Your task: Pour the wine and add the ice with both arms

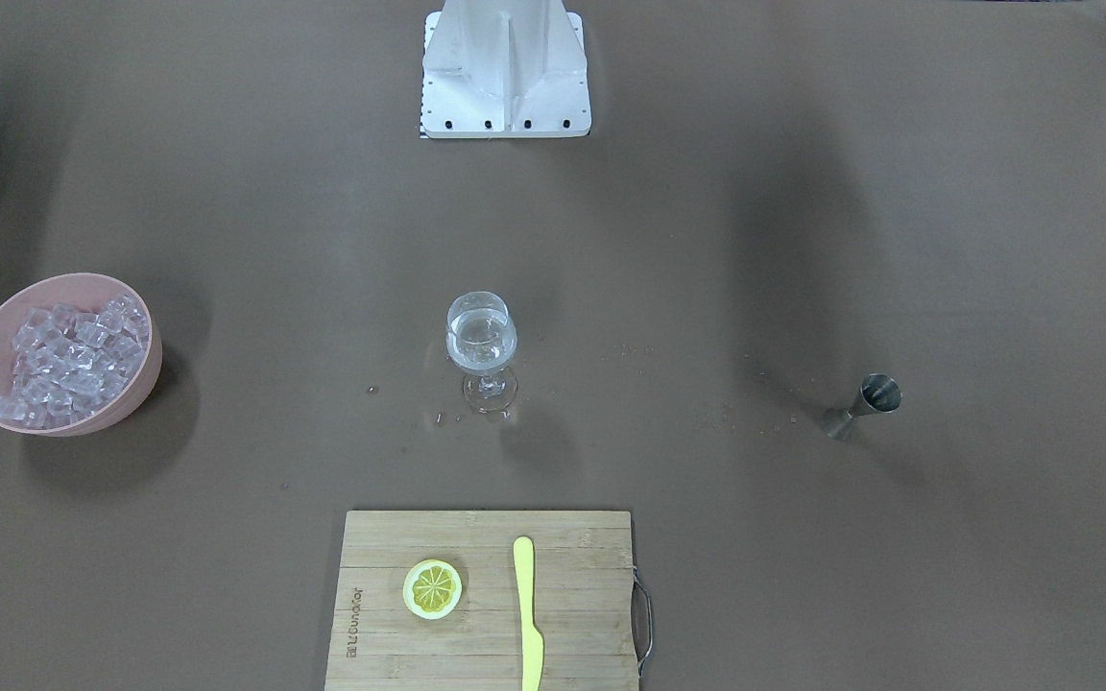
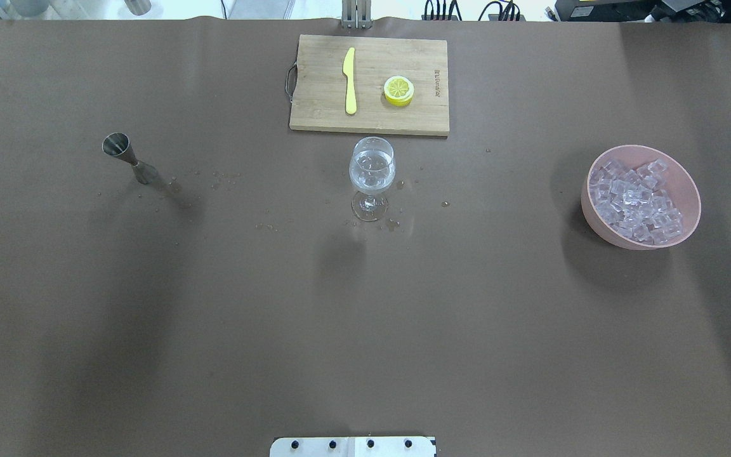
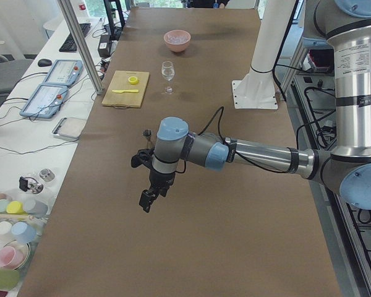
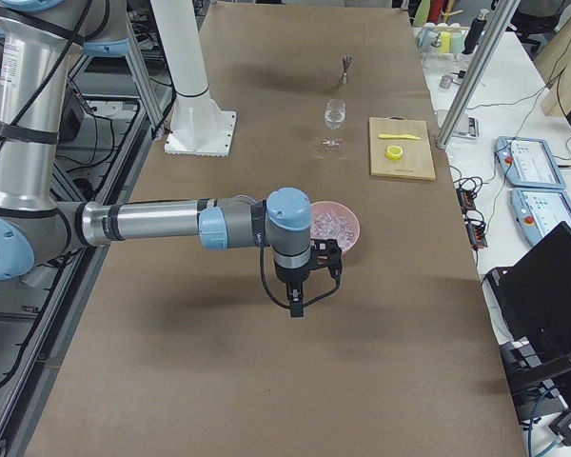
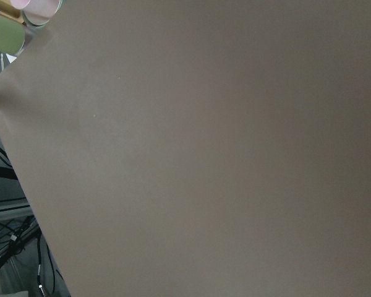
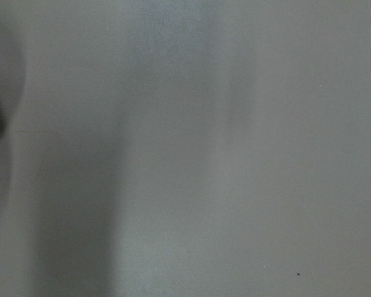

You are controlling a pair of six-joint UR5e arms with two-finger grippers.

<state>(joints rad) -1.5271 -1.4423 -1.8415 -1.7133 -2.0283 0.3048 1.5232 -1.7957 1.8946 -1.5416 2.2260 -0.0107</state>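
Left pincer [image 3: 148, 201]: seen from the side only; jaws fully open.
Right pincer [image 4: 296, 307]: likewise fully open.
Cutting board [image 1: 582, 614]: near edge cropped by the frame bottom.
Knife [image 1: 526, 614]: tip cropped there too.
White base [image 2: 353, 446]: mostly cut off.

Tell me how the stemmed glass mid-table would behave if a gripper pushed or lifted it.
The glass probably tips easily: a wide bowl holding wine sits high on a thin stem over a small foot. It looks thin and clear, so likely fragile under a hard squeeze. Droplets around the foot suggest it may be wet and slippery.
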